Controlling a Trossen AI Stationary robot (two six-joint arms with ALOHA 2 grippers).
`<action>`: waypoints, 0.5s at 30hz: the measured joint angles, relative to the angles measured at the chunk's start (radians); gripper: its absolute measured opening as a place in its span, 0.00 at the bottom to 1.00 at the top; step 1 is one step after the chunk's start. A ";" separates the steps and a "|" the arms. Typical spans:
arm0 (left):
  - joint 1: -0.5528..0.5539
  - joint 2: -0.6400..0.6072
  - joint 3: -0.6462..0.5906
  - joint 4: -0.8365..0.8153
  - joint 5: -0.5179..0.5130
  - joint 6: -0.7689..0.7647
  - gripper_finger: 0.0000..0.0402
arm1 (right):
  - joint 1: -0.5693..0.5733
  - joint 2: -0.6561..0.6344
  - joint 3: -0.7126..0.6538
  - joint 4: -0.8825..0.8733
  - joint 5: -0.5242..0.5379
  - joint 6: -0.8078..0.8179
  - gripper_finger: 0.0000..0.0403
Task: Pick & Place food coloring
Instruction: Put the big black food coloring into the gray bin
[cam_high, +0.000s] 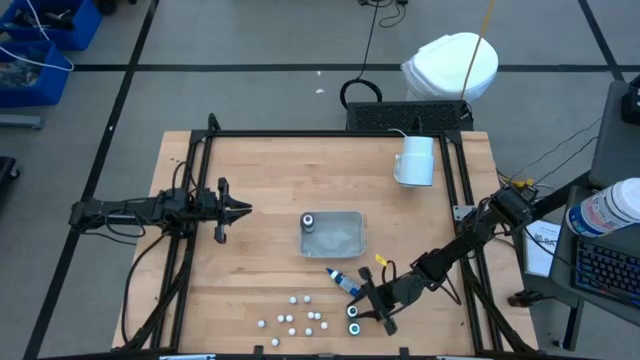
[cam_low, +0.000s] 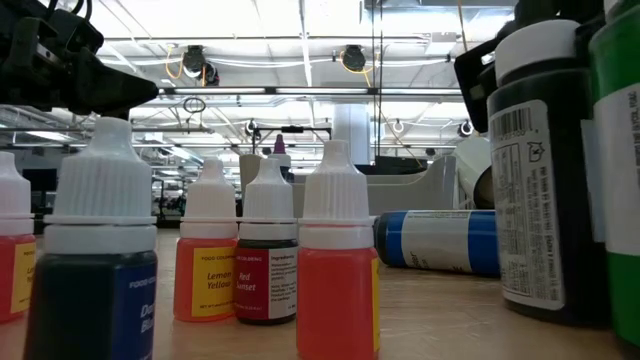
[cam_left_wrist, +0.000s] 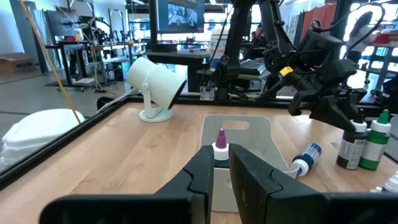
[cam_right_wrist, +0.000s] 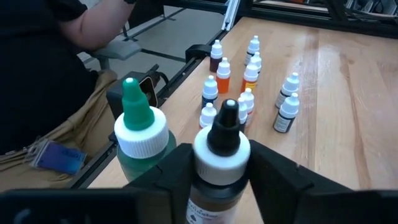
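Two taller bottles stand near the table's near edge: a dark one with a black tip (cam_right_wrist: 224, 155) and a green one (cam_right_wrist: 140, 140) beside it. My right gripper (cam_high: 362, 308) is shut on the dark one. A blue bottle (cam_high: 343, 281) lies on its side just beyond them. Several tiny white-capped dropper bottles (cam_high: 297, 320) stand in a cluster to their left. A purple-tipped bottle (cam_left_wrist: 220, 144) stands in the clear tray (cam_high: 345, 238). My left gripper (cam_high: 240, 210) hovers left of the tray, slightly open and empty. My right gripper pinches the dark bottle by its white collar (cam_right_wrist: 205, 152), one finger on each side. The fingers (cam_right_wrist: 273, 177) come slanting down from the table's far right. The bottle is upright; its base is on the table.
A small white lamp stands on its base near the far right corner. A black frame runs around the tabletop. A person in dark clothing (cam_right_wrist: 43, 56) sits just past the near edge. Bare wood lies between the left gripper and the dropper cluster.
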 joint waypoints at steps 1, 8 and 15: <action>0.000 0.000 0.000 0.000 0.000 0.000 0.14 | 0.000 0.000 0.000 0.000 0.000 -0.001 0.29; 0.000 0.000 0.000 -0.001 0.000 0.000 0.14 | 0.000 0.000 0.000 0.003 0.002 -0.039 0.27; 0.000 0.000 0.000 -0.002 0.000 0.000 0.14 | -0.030 -0.045 0.000 0.032 0.034 -0.098 0.28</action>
